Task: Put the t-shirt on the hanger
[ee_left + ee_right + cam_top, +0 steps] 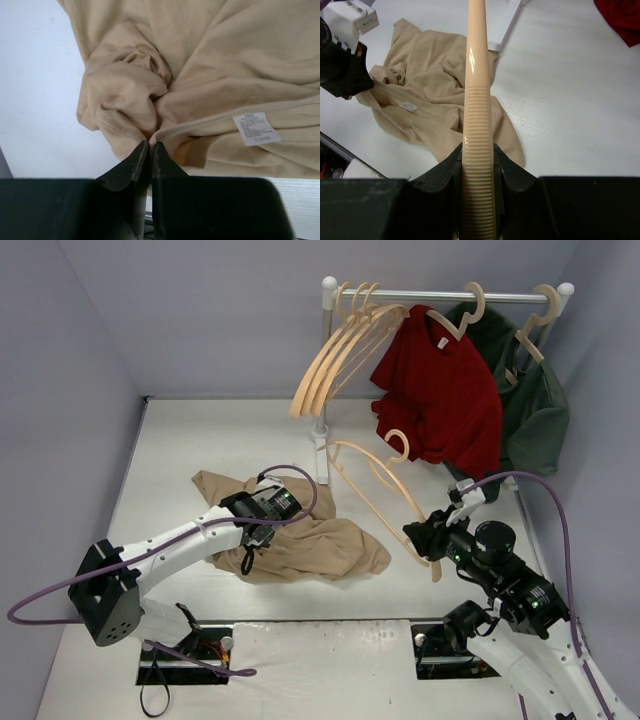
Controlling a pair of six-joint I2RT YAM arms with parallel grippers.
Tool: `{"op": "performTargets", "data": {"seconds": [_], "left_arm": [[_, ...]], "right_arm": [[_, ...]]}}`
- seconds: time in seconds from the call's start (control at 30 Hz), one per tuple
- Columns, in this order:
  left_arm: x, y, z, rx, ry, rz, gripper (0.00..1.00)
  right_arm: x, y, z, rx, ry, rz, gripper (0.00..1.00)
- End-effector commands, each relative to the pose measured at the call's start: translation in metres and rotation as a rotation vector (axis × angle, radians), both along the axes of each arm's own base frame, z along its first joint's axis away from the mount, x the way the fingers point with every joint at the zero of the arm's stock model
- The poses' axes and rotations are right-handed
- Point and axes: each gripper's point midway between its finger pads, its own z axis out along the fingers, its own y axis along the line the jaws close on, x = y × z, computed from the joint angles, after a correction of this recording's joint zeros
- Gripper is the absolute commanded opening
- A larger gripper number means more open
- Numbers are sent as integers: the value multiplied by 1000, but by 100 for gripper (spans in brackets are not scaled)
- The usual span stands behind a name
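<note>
The tan t-shirt (310, 545) lies crumpled on the white table, left of centre. My left gripper (248, 552) rests at its left edge. In the left wrist view the gripper (150, 144) is shut on a stitched edge of the t-shirt (225, 60), next to a white label (256, 128). My right gripper (422, 540) is shut on the ribbed lower arm of the pale wooden hanger (375, 475), which it holds tilted above the table to the right of the shirt. In the right wrist view the hanger (477, 100) runs straight up between the gripper (479, 152), with the t-shirt (430, 100) beyond.
A clothes rack (322, 430) stands at the back with several spare wooden hangers (340, 350), a dark red t-shirt (440, 400) and a dark green garment (535, 410). Grey walls close the left, back and right. The rack's foot (505, 25) lies just beyond the shirt.
</note>
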Motion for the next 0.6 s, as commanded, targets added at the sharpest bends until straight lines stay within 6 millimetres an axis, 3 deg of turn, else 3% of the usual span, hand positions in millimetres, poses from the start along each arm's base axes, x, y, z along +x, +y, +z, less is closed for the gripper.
{"op": "performTargets", "data": {"seconds": [0.0, 0.27, 0.47, 0.57], "left_arm": [[19, 2, 31, 33, -102, 3, 0], [62, 17, 72, 128, -188, -48, 0], [93, 30, 93, -15, -263, -46, 0], [101, 27, 106, -60, -303, -95, 0]], "right_arm": [[9, 15, 18, 26, -60, 61, 0], [-5, 45, 35, 62, -116, 270, 0], [-14, 58, 45, 71, -159, 381, 0], [-20, 64, 52, 81, -191, 440, 0]]}}
